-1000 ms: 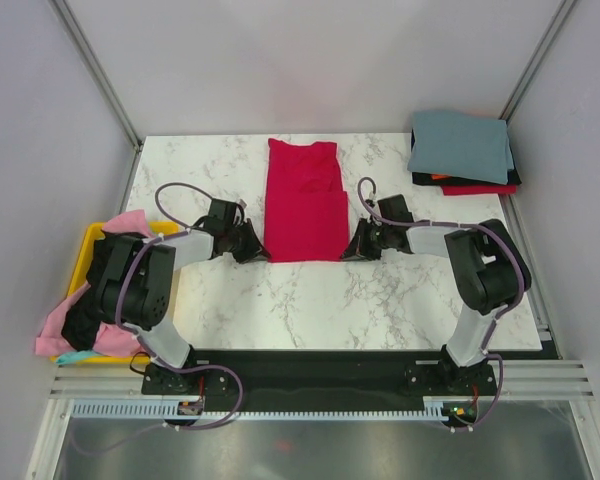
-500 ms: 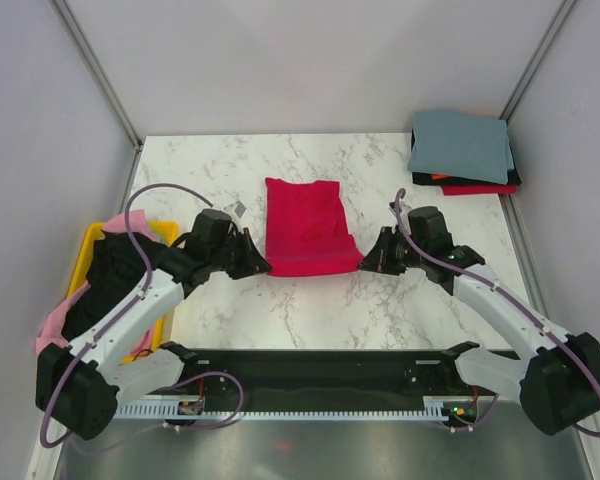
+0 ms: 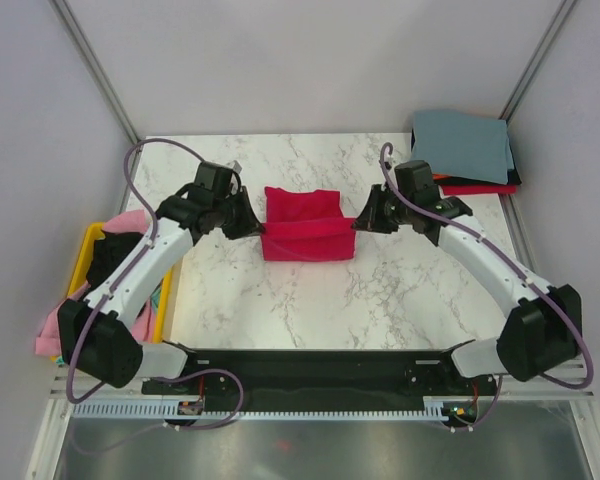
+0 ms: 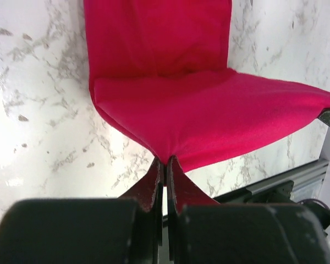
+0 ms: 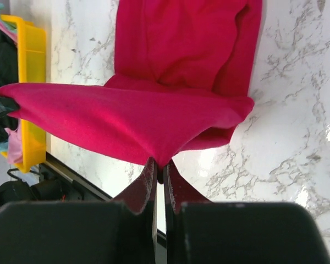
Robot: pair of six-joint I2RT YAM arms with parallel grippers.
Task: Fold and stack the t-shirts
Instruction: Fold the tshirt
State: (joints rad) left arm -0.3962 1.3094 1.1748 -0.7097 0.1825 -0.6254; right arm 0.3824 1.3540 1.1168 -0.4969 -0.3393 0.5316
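**Left tool (image 3: 248, 222) and right tool (image 3: 360, 222) held the crimson t-shirt's (image 3: 305, 230) near hem raised for a half fold.**
Each tool was clamped shut on one hem corner, with the shirt's far half lying mid-table (image 3: 280, 300). By my judgement, a clean fold needed the corners kept level and taut, then laid together on the far edge. Both arms reached forward, wrists turned inward toward each other.

a red shirt (image 3: 302, 225) is held by its two near corners, one pinched in the left tool (image 3: 248, 222) and one in the right tool (image 3: 361, 222), over the table (image 3: 310, 290); folded shirts (image 3: 460, 145) are stacked at the far right corner.
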